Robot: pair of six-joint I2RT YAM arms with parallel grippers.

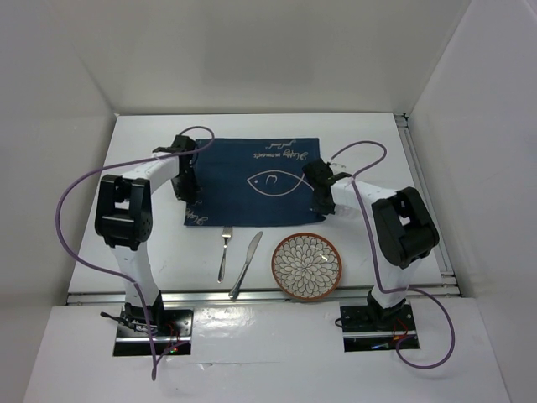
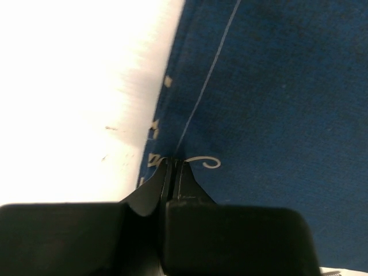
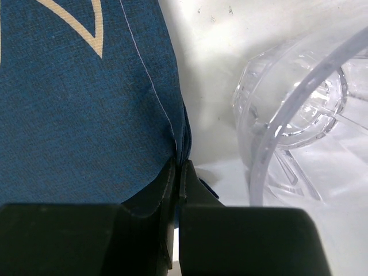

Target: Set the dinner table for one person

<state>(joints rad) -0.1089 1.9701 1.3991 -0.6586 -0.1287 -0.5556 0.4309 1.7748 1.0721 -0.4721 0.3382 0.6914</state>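
Observation:
The white dinner table carries a navy placemat with a white fish outline, lying at its middle. My left gripper is shut on the placemat's left edge. In the left wrist view the jaws pinch the cloth at its edge. My right gripper is shut on the placemat's near right corner. In the right wrist view the jaws pinch the folded cloth edge. A fork, a knife and a patterned plate lie in front of the placemat.
A clear plastic glass lies on the table just right of my right gripper, close to the placemat's edge. White walls enclose the table at the back and both sides. Purple cables loop over both arms.

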